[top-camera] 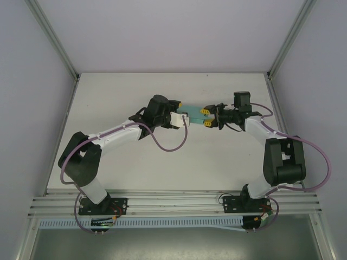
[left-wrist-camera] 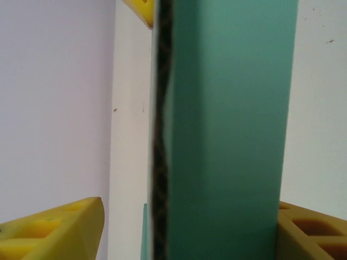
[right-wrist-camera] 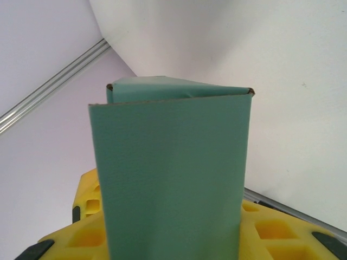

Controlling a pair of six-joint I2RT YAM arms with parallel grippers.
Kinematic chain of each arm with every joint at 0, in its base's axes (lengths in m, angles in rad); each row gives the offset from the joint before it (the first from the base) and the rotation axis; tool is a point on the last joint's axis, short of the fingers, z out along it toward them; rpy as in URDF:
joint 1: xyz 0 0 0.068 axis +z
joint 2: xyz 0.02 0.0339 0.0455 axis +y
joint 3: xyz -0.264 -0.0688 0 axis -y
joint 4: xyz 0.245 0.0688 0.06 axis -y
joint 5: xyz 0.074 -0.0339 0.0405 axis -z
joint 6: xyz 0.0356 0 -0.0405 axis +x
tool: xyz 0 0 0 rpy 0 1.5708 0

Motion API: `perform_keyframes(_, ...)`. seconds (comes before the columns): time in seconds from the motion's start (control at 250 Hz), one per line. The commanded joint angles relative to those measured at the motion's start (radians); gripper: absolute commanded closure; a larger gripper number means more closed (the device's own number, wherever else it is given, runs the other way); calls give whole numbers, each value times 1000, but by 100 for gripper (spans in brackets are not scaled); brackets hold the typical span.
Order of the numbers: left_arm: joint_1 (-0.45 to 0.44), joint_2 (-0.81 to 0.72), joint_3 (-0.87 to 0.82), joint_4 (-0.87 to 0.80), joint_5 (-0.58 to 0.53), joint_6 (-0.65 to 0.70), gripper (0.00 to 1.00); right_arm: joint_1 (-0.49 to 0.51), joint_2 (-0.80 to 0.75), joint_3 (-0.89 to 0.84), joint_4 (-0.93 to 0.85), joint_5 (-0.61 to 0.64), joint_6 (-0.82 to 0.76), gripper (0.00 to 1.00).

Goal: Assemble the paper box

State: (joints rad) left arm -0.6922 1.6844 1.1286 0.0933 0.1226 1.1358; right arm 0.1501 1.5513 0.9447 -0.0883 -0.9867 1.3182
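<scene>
Left gripper [top-camera: 181, 119]: jaws straddle the 9 o'clock end of the paper box [top-camera: 192, 112] but are not clamped. In the left wrist view one yellow finger [left-wrist-camera: 312, 233] is seen touching the teal face at 3 o'clock. The other finger [left-wrist-camera: 59, 233] stands apart at 9 o'clock, with bare gap to the card's raw edge. So the jaws are open around the box, with contact on one side only.

Right gripper [top-camera: 206, 117]: jaws closed on the 3 o'clock end. In the right wrist view the box rises straight out from between the yellow fingers [right-wrist-camera: 271, 233], pinched across its flat faces.

Box: folded into a narrow sleeve, far end seen open. In the top view its long axis runs 9–3, bridging the two grippers just 12 o'clock of the tabletop's centre. It is carried above the surface.

Key relation: the box lies dead ahead of the left jaws, its long axis in line with their reach. Both arms are equally near; the hold is the right one's. A left closure is judged to be the next need. The card is thin, so one-sided contact could skew or flatten the sleeve.

Tabletop [top-camera: 162, 173]: white, flat, matte. The walls [top-camera: 32, 108] and frame posts [top-camera: 54, 38] are well apart from the work. A purple cable [top-camera: 173, 146] sags at 6 o'clock of the left gripper, near the box but apart from it.
</scene>
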Motion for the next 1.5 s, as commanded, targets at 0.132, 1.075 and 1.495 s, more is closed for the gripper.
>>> perform_keyframes(0.132, 0, -17, 12, 12, 32, -10, 46, 38, -11, 28, -85, -104, -56, 52)
perform_keyframes(1.075, 59, 327, 507, -1025, 273, -217, 55, -54, -535, -234, 54, 484, -1203, 2)
perform_keyframes(1.495, 69, 437, 613, -1106, 262, -252, 52, 82, -242, -14, -188, 345, -1457, 27)
